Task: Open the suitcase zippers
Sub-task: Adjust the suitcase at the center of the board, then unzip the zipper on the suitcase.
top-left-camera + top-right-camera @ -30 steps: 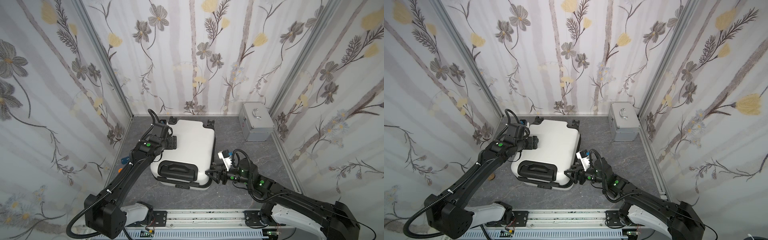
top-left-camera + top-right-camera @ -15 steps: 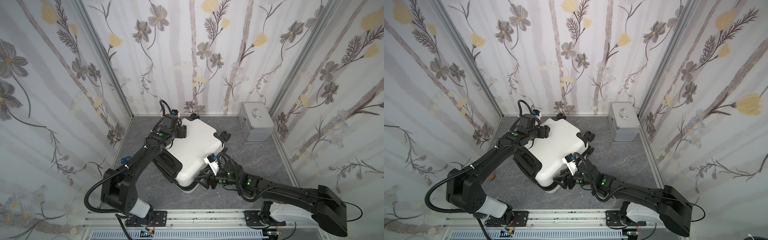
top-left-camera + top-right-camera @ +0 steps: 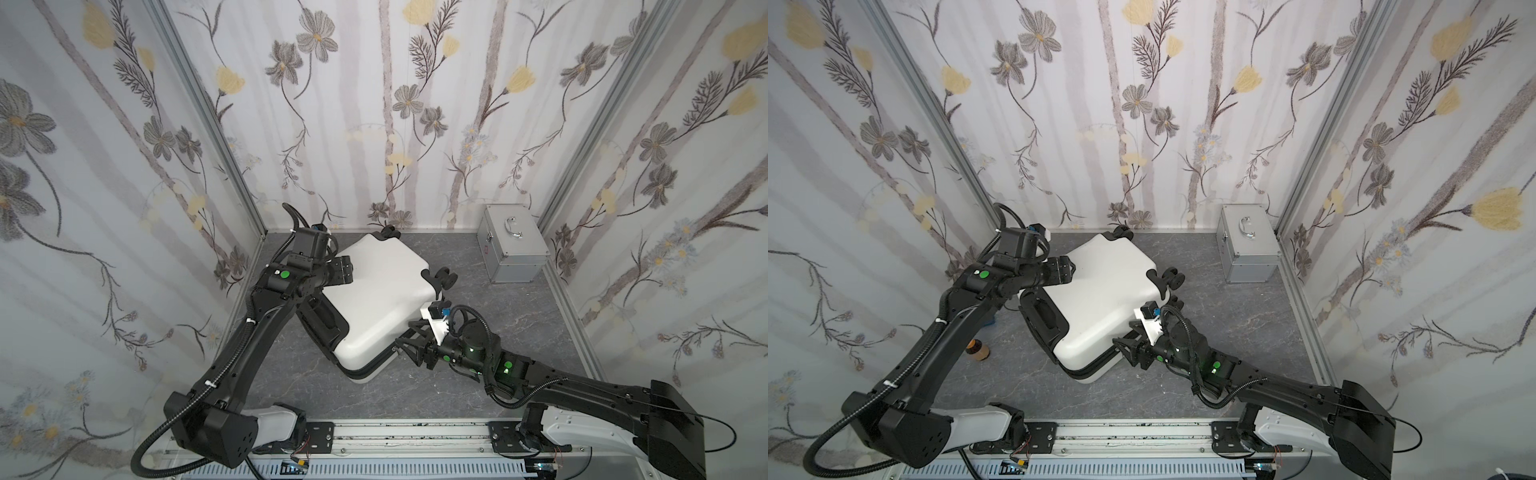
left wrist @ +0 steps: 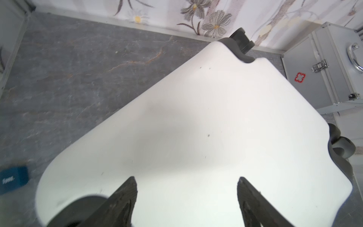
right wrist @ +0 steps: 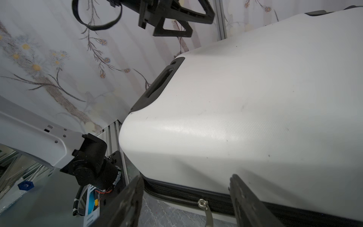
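The right gripper (image 3: 402,347) holds its jaws apart at the near right edge of the white suitcase (image 3: 382,291); in the right wrist view a small metal pull (image 5: 204,206) on the black zipper (image 5: 176,193) hangs between the two fingers, unpinched. The suitcase lies flat and askew mid-desk (image 3: 478,374). Farther back, the left gripper (image 3: 344,272) is spread wide over the shell's far left corner, and a silver case (image 3: 511,245) stands by the back wall.

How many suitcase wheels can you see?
2. One black wheel at the white hard-shell suitcase's corner by the back wall, one at its corner towards the silver metal case; others may be hidden.
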Tool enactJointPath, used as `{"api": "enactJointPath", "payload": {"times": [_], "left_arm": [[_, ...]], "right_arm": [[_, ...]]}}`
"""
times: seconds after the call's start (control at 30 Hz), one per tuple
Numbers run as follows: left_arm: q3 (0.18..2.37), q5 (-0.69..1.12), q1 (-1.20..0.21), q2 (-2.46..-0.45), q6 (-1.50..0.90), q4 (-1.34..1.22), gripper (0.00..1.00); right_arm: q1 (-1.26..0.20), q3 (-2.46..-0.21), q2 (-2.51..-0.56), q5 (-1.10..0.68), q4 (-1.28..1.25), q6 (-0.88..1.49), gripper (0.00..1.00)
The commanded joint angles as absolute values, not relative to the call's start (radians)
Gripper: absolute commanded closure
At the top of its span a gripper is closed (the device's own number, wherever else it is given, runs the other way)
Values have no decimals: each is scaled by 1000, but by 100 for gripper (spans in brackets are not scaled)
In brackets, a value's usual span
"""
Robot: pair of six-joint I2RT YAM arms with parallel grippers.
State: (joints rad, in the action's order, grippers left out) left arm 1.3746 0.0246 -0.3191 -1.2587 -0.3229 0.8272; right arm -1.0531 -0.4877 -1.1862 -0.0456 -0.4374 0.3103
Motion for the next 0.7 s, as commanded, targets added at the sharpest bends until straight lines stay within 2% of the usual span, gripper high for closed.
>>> {"api": "enactJointPath", "payload": {"times": [0.0, 0.13, 0.37, 0.67], "left_arm": [[1375, -54, -282, -1193, -437, 1093, 18], [1328, -46, -244, -1125, -506, 1188, 18], [1217, 8, -178, -1065, -580, 1196, 19], [1110, 97, -159, -1079, -608, 1021, 24]], "right_arm": [[-1054, -402, -1130, 38, -459, 239, 32], [-1054, -323, -1073, 52, -483, 225, 34], [-1056, -276, -1067, 21, -558, 233, 35], [-1076, -192, -1118, -62, -718, 152, 41]]}}
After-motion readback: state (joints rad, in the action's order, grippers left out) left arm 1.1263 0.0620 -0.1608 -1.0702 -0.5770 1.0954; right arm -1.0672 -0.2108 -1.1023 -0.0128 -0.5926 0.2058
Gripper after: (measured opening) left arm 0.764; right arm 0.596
